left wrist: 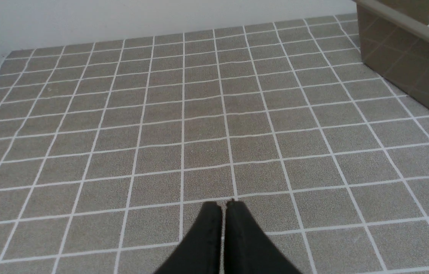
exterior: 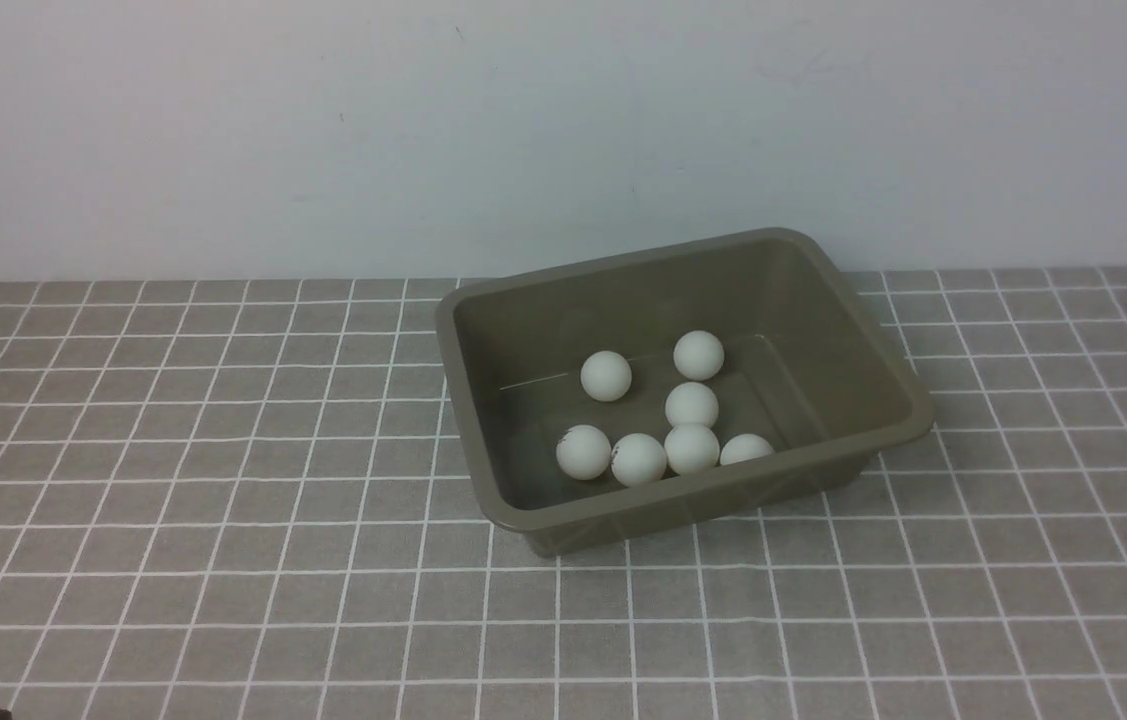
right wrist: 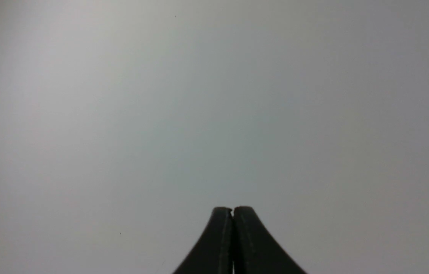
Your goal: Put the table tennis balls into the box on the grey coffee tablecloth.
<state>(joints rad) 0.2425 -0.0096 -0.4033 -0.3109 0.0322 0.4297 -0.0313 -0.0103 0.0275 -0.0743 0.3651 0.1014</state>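
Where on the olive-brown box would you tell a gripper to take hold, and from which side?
Grip the rolled rim of the box on its near long wall, coming from above with one of the jaws inside and one outside. The walls slope and the box is too wide to span, so the rim seems the surest hold.

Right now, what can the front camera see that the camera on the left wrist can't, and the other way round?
Only the front view shows the whole box with all seven table tennis balls resting inside it. Only the left wrist view shows the left gripper, its black fingers pressed shut and holding nothing, above bare cloth. Both share the grey coffee tablecloth, the pale wall, and part of the box with a ball in it.
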